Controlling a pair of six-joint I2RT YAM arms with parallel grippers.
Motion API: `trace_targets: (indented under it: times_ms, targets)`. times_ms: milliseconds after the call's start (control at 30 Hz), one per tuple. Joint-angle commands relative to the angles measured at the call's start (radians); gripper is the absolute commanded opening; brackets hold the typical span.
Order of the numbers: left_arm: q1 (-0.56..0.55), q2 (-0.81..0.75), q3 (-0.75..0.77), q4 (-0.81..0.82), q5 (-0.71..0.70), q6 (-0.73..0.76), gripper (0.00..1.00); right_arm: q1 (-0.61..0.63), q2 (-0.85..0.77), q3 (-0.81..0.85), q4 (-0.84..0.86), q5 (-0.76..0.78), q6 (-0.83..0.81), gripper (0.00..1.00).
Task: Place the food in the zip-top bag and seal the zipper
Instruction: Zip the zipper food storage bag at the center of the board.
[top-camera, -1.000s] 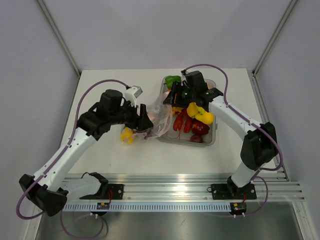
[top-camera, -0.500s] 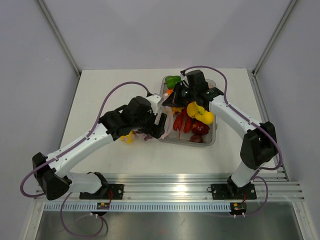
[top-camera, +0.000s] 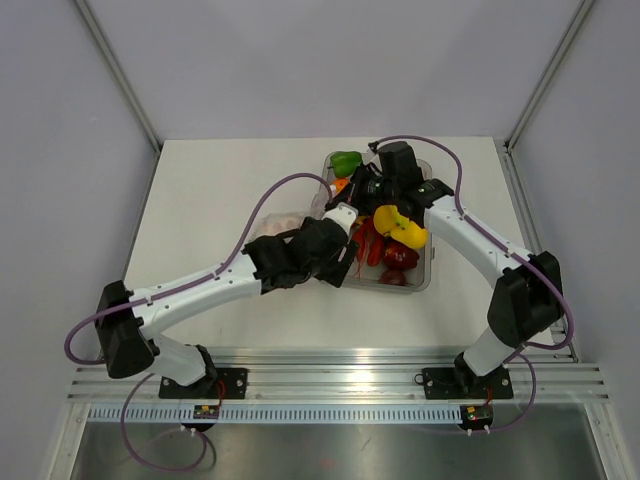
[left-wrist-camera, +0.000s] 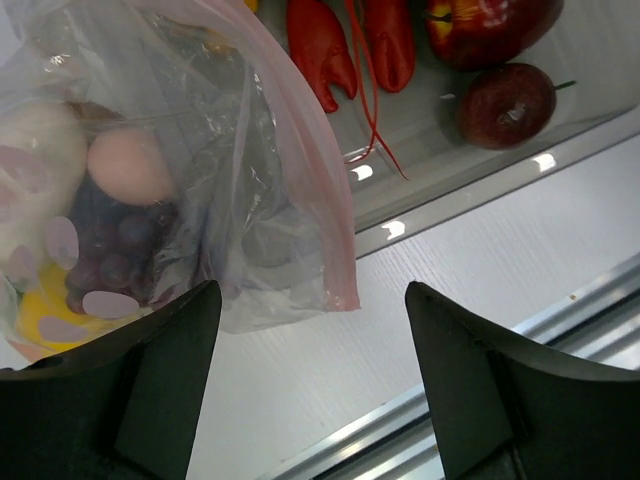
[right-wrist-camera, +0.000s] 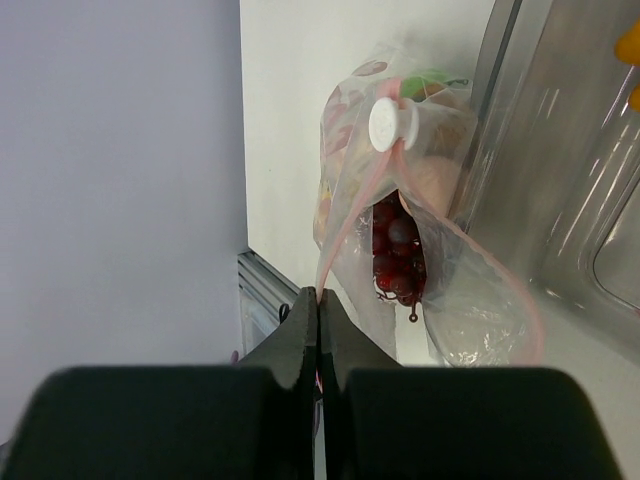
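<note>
The zip-top bag (left-wrist-camera: 200, 180) lies just left of the grey tray, its mouth lifted. Inside it are food pieces: purple grapes (left-wrist-camera: 110, 250), a pinkish egg-like piece (left-wrist-camera: 130, 165) and something yellow (left-wrist-camera: 50, 315). Its pinkish-red zipper (left-wrist-camera: 320, 200) runs down the bag's right edge. My right gripper (right-wrist-camera: 319, 293) is shut on that zipper strip (right-wrist-camera: 345, 225), holding the bag (right-wrist-camera: 400, 240) up. My left gripper (left-wrist-camera: 312, 290) is open and empty, hovering above the bag's near corner. From above, the left gripper (top-camera: 335, 268) covers most of the bag (top-camera: 283, 222), and the right gripper (top-camera: 352, 195) sits over the tray's left side.
The grey tray (top-camera: 425, 285) holds more food: a yellow pepper (top-camera: 400, 225), a green pepper (top-camera: 346, 160), a red lobster (left-wrist-camera: 325, 50) and dark red apples (left-wrist-camera: 510, 100). The metal rail (top-camera: 340, 365) runs along the table's near edge.
My left arm has swung right, from the bag's left side to the tray's near-left corner. The right gripper has shut on the zipper strip.
</note>
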Motion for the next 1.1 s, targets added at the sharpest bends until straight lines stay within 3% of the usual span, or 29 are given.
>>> trace_targets:
  times_ms: [0, 133, 267, 400, 433, 467, 500, 600, 633, 700, 733, 867, 1067]
  targets:
    - [-0.026, 0.048, 0.049, 0.081, -0.189, -0.029, 0.77, 0.0, -0.029, -0.003, 0.062, -0.02, 0.03, 0.0]
    - [-0.035, 0.129, 0.103, 0.022, -0.356, -0.092, 0.66, 0.0, -0.032, -0.004, 0.054, -0.018, 0.024, 0.0]
    - [-0.04, 0.185, 0.138, -0.005, -0.408, -0.091, 0.55, 0.0, -0.036, -0.014, 0.06, -0.021, 0.03, 0.0]
    - [-0.04, 0.197, 0.17, -0.03, -0.413, -0.084, 0.25, 0.001, -0.036, -0.012, 0.056, -0.023, 0.024, 0.0]
    - [-0.038, 0.191, 0.175, -0.039, -0.409, -0.08, 0.1, 0.0, -0.038, -0.006, 0.049, -0.023, 0.017, 0.02]
    - [-0.034, 0.182, 0.179, -0.054, -0.398, -0.06, 0.03, 0.001, -0.041, -0.003, 0.045, -0.024, 0.008, 0.07]
    - [-0.025, 0.168, 0.181, -0.057, -0.369, -0.042, 0.0, 0.0, -0.041, 0.003, 0.028, -0.026, -0.024, 0.26]
    - [0.04, 0.07, 0.166, -0.058, -0.108, 0.015, 0.0, -0.003, -0.038, 0.075, -0.036, -0.032, -0.115, 0.62]
    - [0.06, -0.015, 0.147, -0.032, -0.05, 0.03, 0.0, -0.003, -0.038, 0.089, -0.052, -0.029, -0.132, 0.67]
    - [0.145, -0.103, 0.081, -0.004, 0.056, 0.064, 0.0, -0.015, -0.05, 0.111, -0.07, -0.038, -0.19, 0.71]
    - [0.181, -0.14, 0.063, 0.016, 0.175, 0.075, 0.0, -0.02, -0.056, 0.132, -0.072, -0.055, -0.207, 0.72]
    - [0.377, -0.287, -0.018, 0.028, 0.372, 0.129, 0.0, -0.042, -0.087, 0.164, -0.046, -0.085, -0.278, 0.72]
    - [0.488, -0.332, -0.051, 0.047, 0.597, 0.193, 0.0, -0.049, -0.133, 0.125, 0.093, -0.093, -0.423, 0.73]
